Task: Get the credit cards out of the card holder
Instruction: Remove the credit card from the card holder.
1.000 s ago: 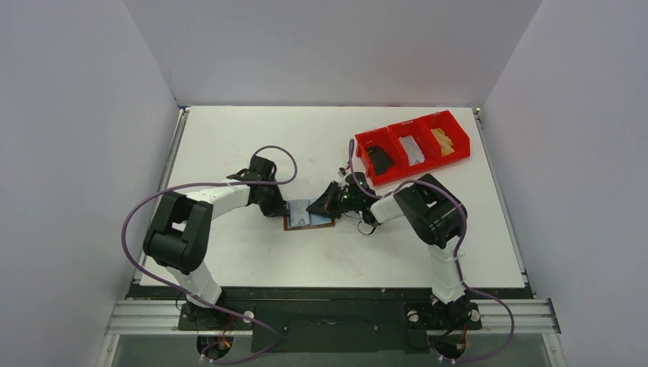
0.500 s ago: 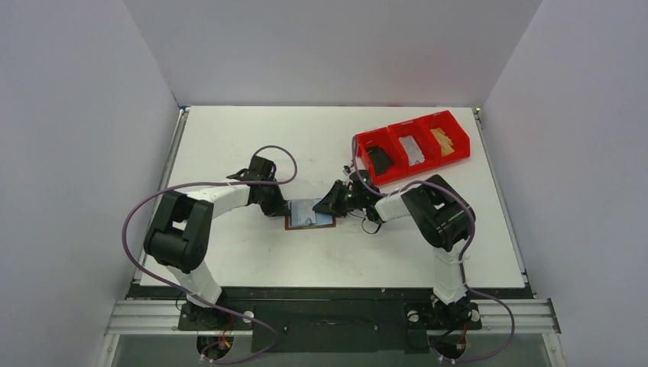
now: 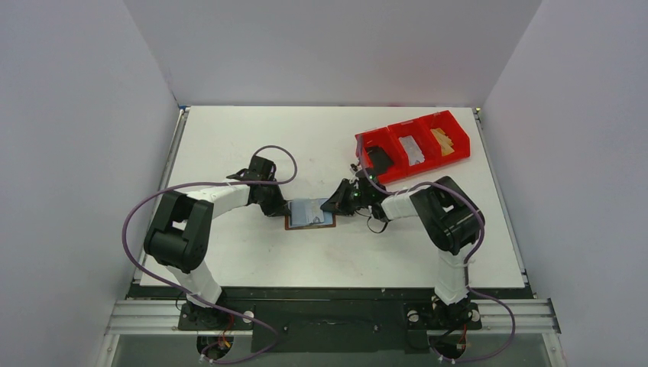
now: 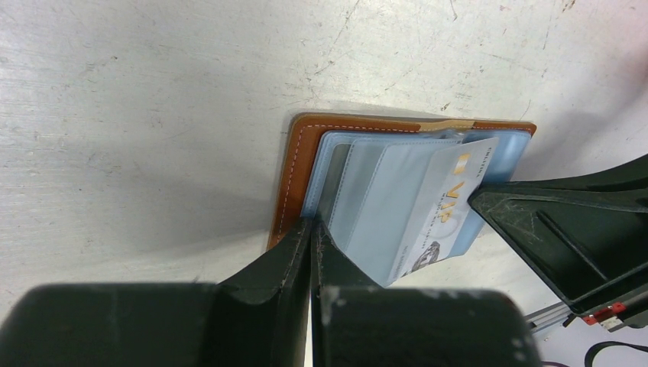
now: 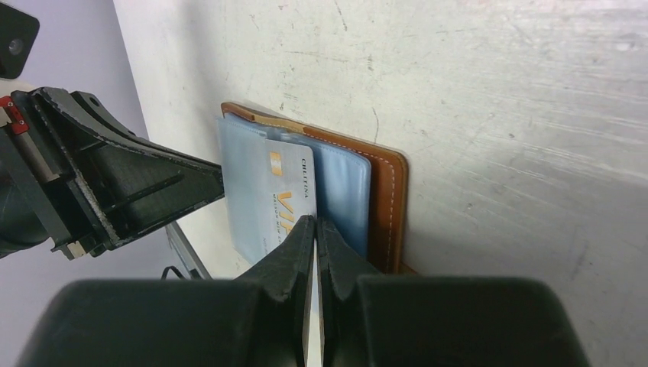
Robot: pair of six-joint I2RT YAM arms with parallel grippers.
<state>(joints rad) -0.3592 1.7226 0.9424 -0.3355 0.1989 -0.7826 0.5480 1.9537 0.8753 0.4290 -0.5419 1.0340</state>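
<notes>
Your two arms reach inward and meet low at the middle of the white table (image 3: 252, 138), wrists facing each other across the open card holder (image 4: 294, 176). Your left gripper (image 4: 311, 229) is clenched at the holder's edge on its own side, fingertips together where the brown leather meets a pale blue pocket; whether it pinches the pocket leaf or only presses on it, you cannot tell. Your right gripper (image 5: 314, 223) is clenched on the edge of a pale VIP card (image 4: 447, 202), which sticks out of the pocket on the right arm's side at a tilt, part in and part out. The holder lies spread flat, well apart from every table edge, with white tabletop running in front of it and behind it. The red bin (image 3: 461, 141) sits toward the far right corner, just behind your right wrist. Its three compartments hold a black piece (image 3: 378, 159) nearest the arms, a grey piece (image 3: 413, 149) in the middle and tan pieces (image 3: 442, 140) at the far end
</notes>
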